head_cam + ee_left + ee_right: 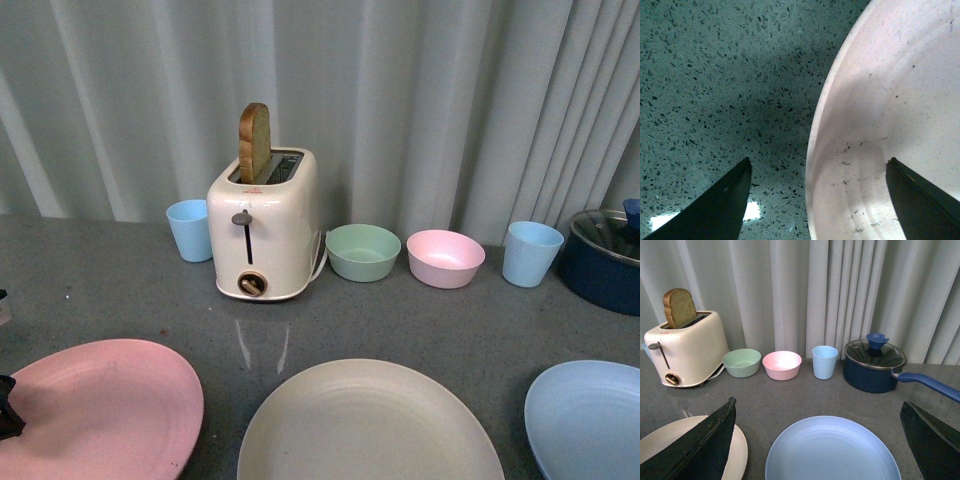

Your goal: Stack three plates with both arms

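Note:
Three plates lie side by side on the grey table near its front edge: the pink plate at the left, the cream-beige plate in the middle, the light blue plate at the right. My left gripper is open, low over the pink plate's outer rim, one finger over the table, the other over the plate. A dark part of it shows at the left edge of the front view. My right gripper is open and empty, above and in front of the light blue plate.
A cream toaster with a slice of bread stands at the back. Beside it are a light blue cup, a green bowl, a pink bowl, another light blue cup and a dark blue lidded pot. A grey curtain hangs behind.

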### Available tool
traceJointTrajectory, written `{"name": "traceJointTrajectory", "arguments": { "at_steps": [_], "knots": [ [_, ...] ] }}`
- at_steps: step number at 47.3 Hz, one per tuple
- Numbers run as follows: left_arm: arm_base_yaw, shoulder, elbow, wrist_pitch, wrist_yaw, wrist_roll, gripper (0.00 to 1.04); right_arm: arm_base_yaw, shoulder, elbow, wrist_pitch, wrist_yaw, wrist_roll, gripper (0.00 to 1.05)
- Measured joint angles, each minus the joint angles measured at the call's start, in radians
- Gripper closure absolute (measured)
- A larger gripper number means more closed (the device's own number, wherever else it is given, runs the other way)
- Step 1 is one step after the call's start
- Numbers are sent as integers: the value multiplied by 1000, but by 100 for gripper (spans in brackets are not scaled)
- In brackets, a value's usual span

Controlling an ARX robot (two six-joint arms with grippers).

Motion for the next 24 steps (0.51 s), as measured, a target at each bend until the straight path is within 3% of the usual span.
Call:
{"name": "traceJointTrajectory", "arguments": {
  "at_steps": [4, 10, 24],
  "knots": [
    [0, 5, 2, -2, 1, 0, 37, 0, 0, 0, 0, 0, 0, 7],
    [0, 5, 3, -2, -1, 0, 64, 0, 0, 0, 0, 0, 0, 7],
    [2, 4, 21, -3, 20, -16, 98, 0, 0, 0, 0, 0, 0, 7]
  ]
}}
